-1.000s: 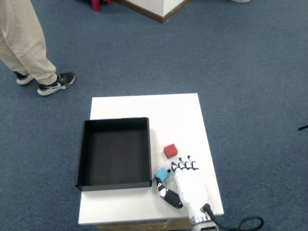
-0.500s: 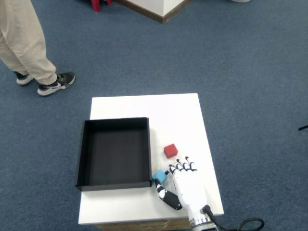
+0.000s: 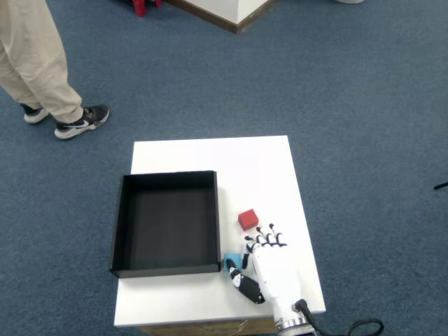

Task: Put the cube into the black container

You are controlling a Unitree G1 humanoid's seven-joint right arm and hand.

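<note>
Over the last second the blue cube (image 3: 232, 262) has slid from beside the thumb's tip to a spot tucked against the near right corner of the black container (image 3: 166, 221); more of it is now hidden under the right hand (image 3: 273, 269), whose thumb has curled in behind it; we read this as the grasp closing rather than the cube being carried, since the cube looks to sit on the white surface (image 3: 259, 175) still (we cannot see any gap beneath it). For the task that means the pick is under way but not finished; the cube is outside the container, touching or nearly touching its outer wall, and nothing lies inside the container.

The hand lies palm down just right of the container's near right corner, forearm running back toward the near edge of the surface; its four fingers (image 3: 269, 238) point away from us, close together and slightly bent, with their dark tips just short of the red cube (image 3: 248, 220), which sits right of the container's right wall and apart from the hand; the dark thumb angles left toward the blue cube and seems to press its near side. Whether the thumb and a finger truly pinch the cube we cannot tell; the hand covers the contact; we judge it as closing on the cube, not yet a sure hold.
</note>
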